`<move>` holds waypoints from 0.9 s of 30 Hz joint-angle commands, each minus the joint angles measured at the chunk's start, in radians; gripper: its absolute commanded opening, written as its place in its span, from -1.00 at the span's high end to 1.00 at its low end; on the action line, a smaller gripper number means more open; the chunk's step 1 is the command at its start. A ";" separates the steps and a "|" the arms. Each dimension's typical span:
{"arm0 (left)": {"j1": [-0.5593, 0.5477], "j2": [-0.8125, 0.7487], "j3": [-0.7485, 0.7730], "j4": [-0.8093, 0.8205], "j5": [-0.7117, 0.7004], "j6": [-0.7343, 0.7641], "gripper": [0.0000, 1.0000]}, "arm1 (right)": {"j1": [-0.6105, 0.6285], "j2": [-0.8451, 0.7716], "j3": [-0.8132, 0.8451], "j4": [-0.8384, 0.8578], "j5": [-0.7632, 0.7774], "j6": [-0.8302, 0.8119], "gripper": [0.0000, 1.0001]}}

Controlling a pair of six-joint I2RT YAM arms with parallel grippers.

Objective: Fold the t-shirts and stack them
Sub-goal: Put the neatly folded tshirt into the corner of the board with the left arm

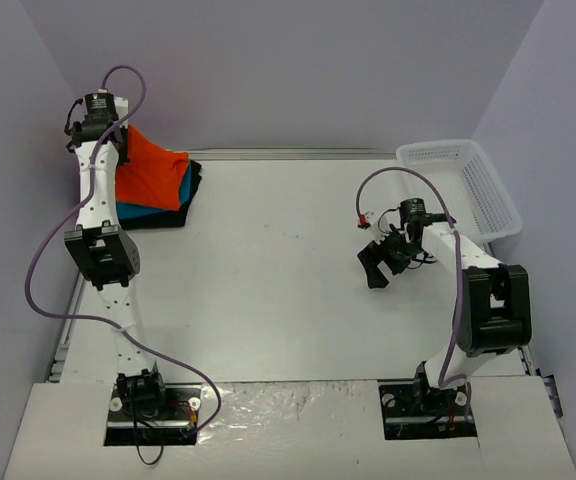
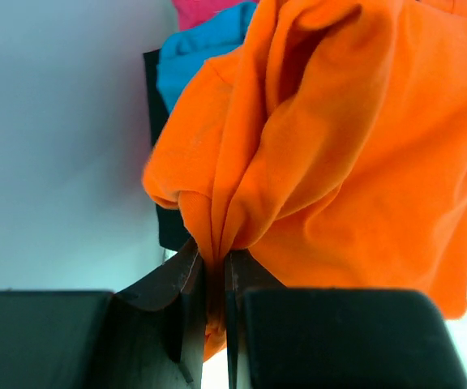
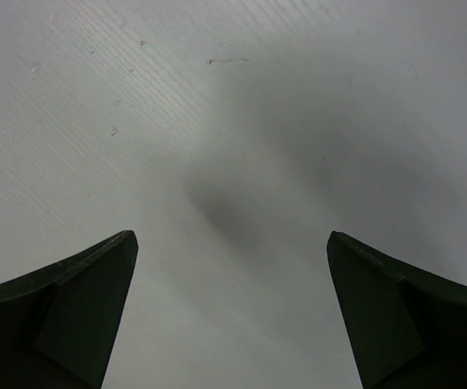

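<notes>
1. The orange-red shirt hangs bunched at the far left corner of the table. It is lifted at its upper edge, and its lower part drapes onto the stack there.
2. The left gripper is almost fully closed on a gathered fold of this shirt. The cloth is pinched between its two dark fingers and spreads out in creases above them.
3. Beneath the orange-red shirt lies a folded blue shirt. It rests on a folded black shirt, whose edge shows along the right side and near side of the stack.
4. The right gripper hangs over bare table on the right side, well apart from the shirts. Its jaws are spread wide with nothing between them.
5. A white mesh basket sits at the far right edge of the table.
</notes>
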 commanded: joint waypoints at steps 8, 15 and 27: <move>0.024 0.035 -0.026 0.087 0.021 0.025 0.90 | 0.008 0.031 -0.005 -0.023 0.020 0.010 -1.00; 0.030 -0.007 -0.185 0.242 -0.125 0.048 0.29 | 0.006 0.042 -0.005 -0.023 0.037 0.012 -1.00; 0.063 -0.269 -0.382 0.358 -0.295 0.096 0.01 | 0.008 -0.017 0.011 -0.028 0.003 0.021 -1.00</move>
